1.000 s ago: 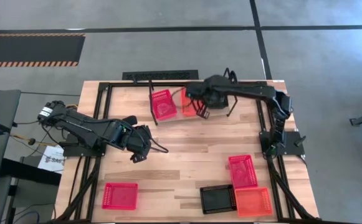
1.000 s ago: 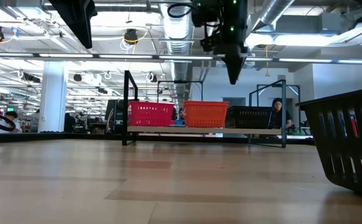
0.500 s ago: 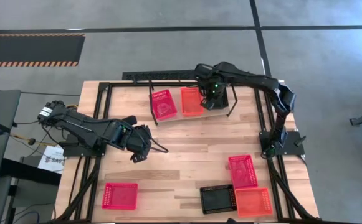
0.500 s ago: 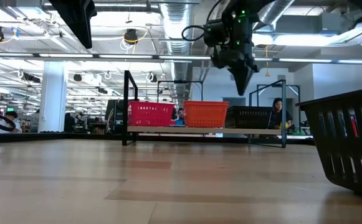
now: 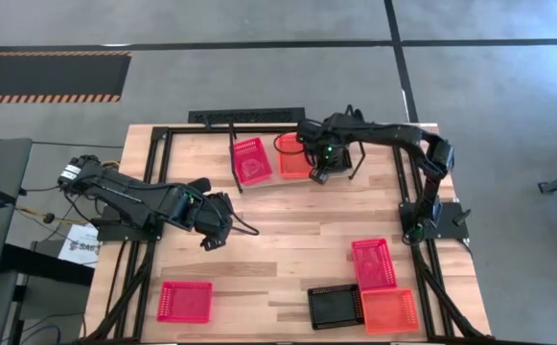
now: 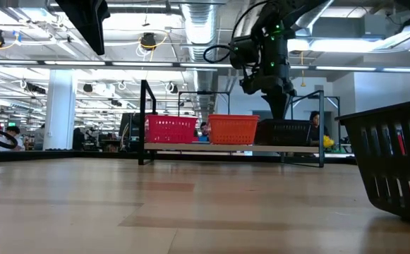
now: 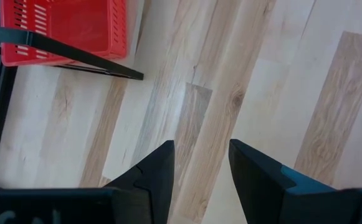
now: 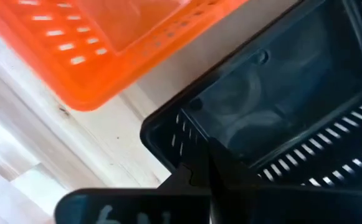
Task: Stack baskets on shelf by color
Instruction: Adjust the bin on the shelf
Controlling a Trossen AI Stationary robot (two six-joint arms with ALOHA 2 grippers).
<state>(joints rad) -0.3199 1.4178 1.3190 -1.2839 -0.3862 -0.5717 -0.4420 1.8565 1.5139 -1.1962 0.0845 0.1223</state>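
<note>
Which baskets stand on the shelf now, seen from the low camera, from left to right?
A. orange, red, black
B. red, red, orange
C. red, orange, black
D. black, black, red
C: in the low view a red basket, an orange basket and a black basket stand in that order on the shelf, with the right claw above the black one.

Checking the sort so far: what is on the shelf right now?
On the shelf stand a red basket, an orange basket and a black basket. From above, the right gripper covers the black one.
</note>
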